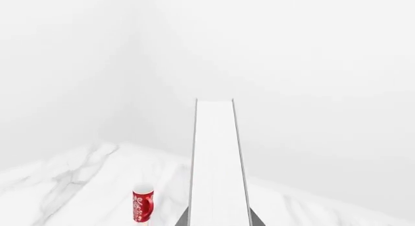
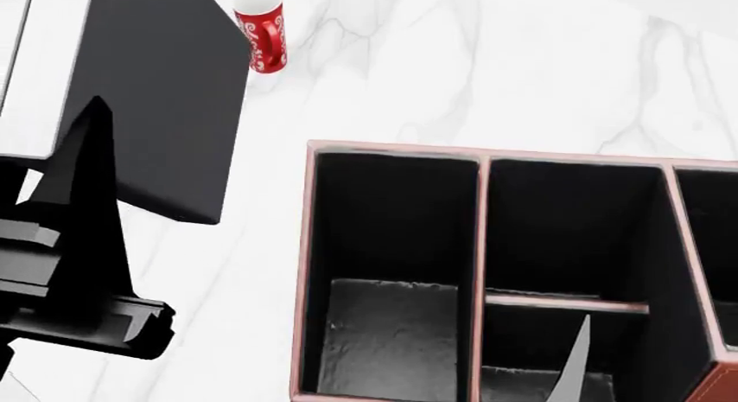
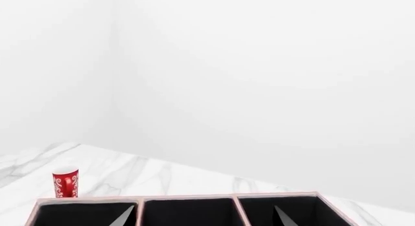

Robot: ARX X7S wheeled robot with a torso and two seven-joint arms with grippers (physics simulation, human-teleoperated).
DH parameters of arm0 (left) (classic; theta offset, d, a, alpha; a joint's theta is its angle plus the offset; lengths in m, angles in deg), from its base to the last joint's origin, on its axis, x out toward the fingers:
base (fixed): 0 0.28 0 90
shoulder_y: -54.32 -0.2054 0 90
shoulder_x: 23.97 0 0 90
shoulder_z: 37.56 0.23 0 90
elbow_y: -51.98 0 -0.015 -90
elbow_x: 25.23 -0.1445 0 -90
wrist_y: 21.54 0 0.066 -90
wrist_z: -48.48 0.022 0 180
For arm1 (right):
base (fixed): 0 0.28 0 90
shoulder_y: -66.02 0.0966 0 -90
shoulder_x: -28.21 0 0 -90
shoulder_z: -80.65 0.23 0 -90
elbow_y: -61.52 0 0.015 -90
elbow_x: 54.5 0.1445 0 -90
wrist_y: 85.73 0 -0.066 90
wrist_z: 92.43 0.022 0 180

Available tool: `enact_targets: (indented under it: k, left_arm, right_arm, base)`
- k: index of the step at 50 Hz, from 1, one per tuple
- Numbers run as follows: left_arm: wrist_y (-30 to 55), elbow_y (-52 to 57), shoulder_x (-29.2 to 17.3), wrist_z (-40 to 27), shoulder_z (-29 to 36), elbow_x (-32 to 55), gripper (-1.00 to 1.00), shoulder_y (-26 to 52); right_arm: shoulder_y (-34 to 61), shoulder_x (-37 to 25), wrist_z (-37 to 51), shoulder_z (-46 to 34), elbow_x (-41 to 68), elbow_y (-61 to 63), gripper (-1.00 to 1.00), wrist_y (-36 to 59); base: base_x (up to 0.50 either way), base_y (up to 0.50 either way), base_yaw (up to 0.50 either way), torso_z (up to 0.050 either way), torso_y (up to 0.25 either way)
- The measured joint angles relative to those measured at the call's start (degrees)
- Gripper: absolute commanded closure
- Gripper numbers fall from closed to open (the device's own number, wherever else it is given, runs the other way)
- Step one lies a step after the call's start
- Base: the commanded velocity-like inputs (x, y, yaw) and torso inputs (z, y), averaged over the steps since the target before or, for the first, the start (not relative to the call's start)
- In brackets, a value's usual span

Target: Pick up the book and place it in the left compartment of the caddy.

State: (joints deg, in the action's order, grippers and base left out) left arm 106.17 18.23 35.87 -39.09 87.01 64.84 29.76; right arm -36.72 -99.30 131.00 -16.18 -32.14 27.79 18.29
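half done: the left claw [image 2: 81,173] gripped the book [image 2: 150,91] aloft, at nine o'clock from the caddy [image 2: 485,164]; its left compartment [image 2: 386,272] awaited. right claw's opening couldn't be told.

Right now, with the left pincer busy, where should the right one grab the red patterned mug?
Likely the red patterned mug's cylindrical wall, just under the rim, right pincer descending from above: it stands upright on the white marble table, mouth up. Straddle the body, not the handle.
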Motion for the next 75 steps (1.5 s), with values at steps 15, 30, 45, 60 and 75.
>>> enact_targets:
  k: [15,30,45,60,75]
  left_arm:
    - [9.14,0.50,8.90,-1.94,-3.32,-0.75,1.00,-6.37]
    - [27.62,0.29,24.08,-2.30,-13.17,-1.22,1.00,-14.11]
    - [32.54,-0.67,28.64,-2.38,-13.31,-3.89,1.00,-17.36]
    - [31.61,-2.73,28.69,0.15,-8.79,-10.09,1.00,-19.55]
    - [27.26,-6.31,26.92,7.58,-2.51,-20.64,1.00,-22.10]
  right_arm:
    - [-0.32,-0.47,0.44,0.24,0.30,0.25,-1.00,-0.37]
    - [-0.38,-0.77,0.64,0.24,0.44,-0.05,-1.00,-0.98]
    - [-0.42,-1.04,0.87,0.07,0.49,-0.19,-1.00,-1.34]
    - [-0.58,-1.36,1.22,0.03,0.62,-0.12,-1.00,-1.61]
    - [-0.78,-1.74,1.53,0.23,0.94,-0.11,-1.00,-2.04]
  base:
    - [0.00,0.00,0.00,0.001,0.001]
    - [0.00,0.00,0.00,0.000,0.001]
    - [0.00,0.00,0.00,0.000,0.001]
    - [0.00,0.00,0.00,0.001,0.001]
    - [0.00,0.00,0.00,0.000,0.001]
